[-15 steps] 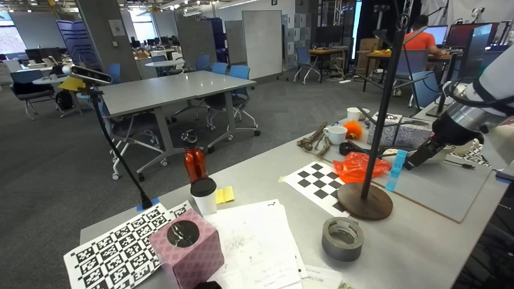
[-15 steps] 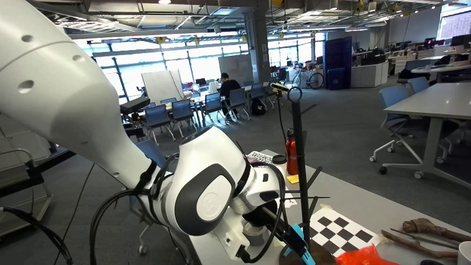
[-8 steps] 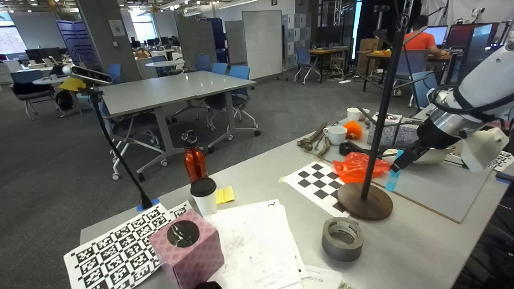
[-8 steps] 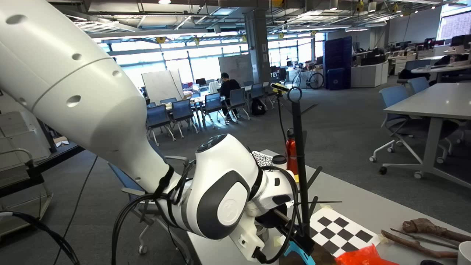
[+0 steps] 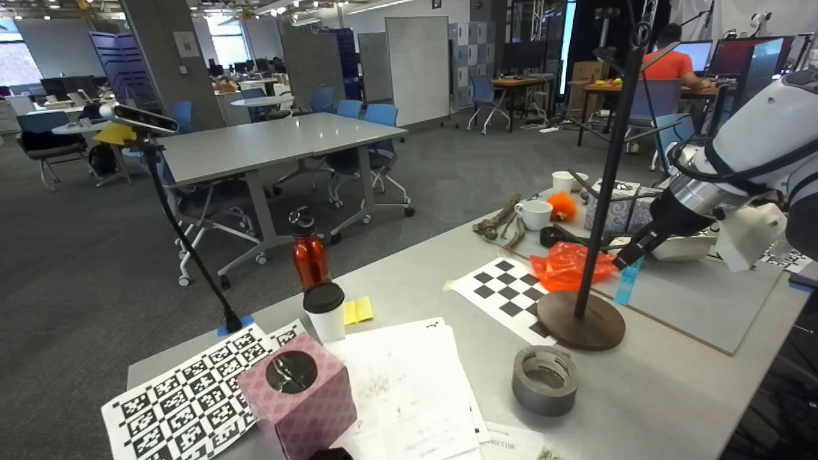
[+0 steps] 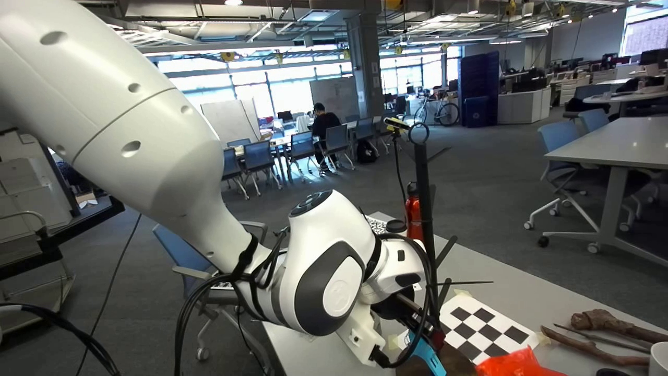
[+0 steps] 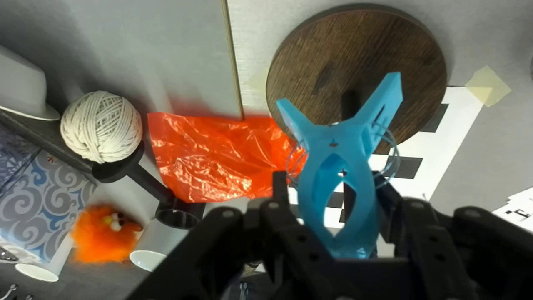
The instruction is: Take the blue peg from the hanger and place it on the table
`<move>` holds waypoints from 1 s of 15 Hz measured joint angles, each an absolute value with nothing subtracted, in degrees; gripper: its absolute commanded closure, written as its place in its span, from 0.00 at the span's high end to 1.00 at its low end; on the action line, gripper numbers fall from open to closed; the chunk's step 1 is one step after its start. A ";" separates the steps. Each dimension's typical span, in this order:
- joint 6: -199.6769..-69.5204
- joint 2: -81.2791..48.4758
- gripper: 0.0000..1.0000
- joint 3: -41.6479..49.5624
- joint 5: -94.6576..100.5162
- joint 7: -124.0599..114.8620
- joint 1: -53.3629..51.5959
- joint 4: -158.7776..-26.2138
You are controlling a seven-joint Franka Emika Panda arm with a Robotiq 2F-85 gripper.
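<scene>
The blue peg (image 7: 337, 166) is seen large in the wrist view, its two handles splayed over the hanger's round wooden base (image 7: 325, 50). My gripper (image 7: 330, 177) has one finger on each side of it. Checkered paper shows through a narrow gap between the left finger and the peg; on the right, finger and peg look flush. In an exterior view the gripper's tip covers the top of the peg (image 5: 627, 285), just beside the hanger's dark pole (image 5: 607, 179). What the peg is clipped to stays hidden. The grey table (image 5: 409, 281) lies below.
Beside the base lies a crumpled orange bag (image 7: 208, 162). A string ball (image 7: 102, 127), a white mug (image 5: 534, 215) and sticks (image 5: 498, 220) stand farther off. Thin dark hanger arms stick out near the gripper. A tape roll (image 5: 545, 380) sits nearer that camera.
The arm has advanced toward the hanger's pole, bringing the fingertips from beside the peg to over its upper part. The peg and hanger have hardly shifted.
</scene>
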State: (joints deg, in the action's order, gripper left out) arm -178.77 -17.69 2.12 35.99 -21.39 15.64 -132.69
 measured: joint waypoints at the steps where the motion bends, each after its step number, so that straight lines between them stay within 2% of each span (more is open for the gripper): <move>1: -178.77 -17.68 0.19 2.12 36.01 -21.39 15.65 -132.58; 15: -178.69 -16.60 0.19 2.86 36.62 -21.46 15.27 -132.80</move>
